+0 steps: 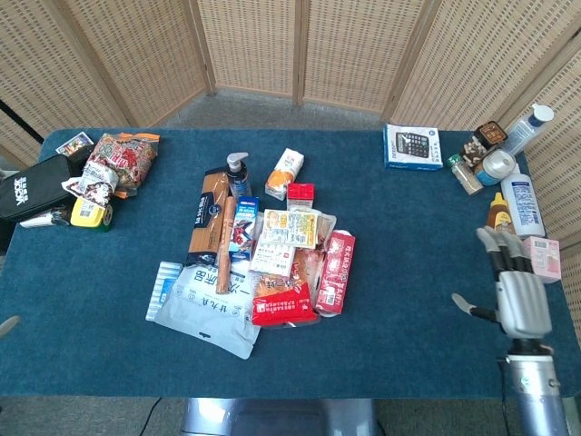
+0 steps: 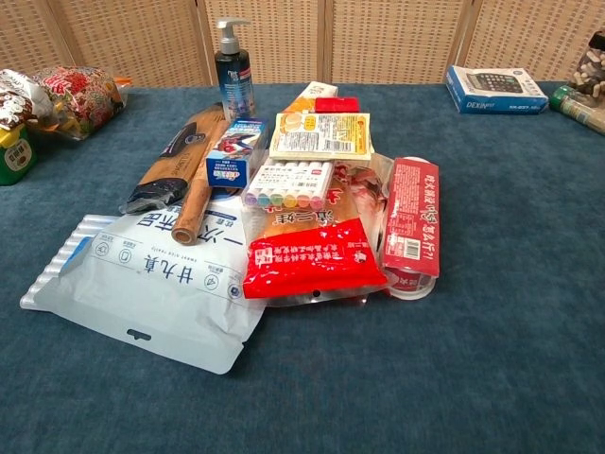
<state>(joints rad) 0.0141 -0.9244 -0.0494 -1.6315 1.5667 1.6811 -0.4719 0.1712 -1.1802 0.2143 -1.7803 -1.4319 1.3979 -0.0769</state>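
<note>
Right hand (image 1: 517,291): fingers spread, holding nothing, over table edge beside pink box (image 1: 547,257) and honey bottle (image 1: 497,214); risk: knocking either over; left hand seemingly barely visible, state unclear.

From where I'm driving, not much is legible. The blue calculator box (image 2: 496,90) far right reads "DEXIN" on its front edge, with smaller print beside it too tiny to make out. The big white pouch (image 2: 151,284) near left has large Chinese characters, looks like 甘九真 upside down to me, under 一次. The red snack bag (image 2: 312,257) and the long red packet (image 2: 412,222) carry white Chinese print I can't resolve. The black case (image 1: 32,186) far left has white lettering, unreadable.
</note>
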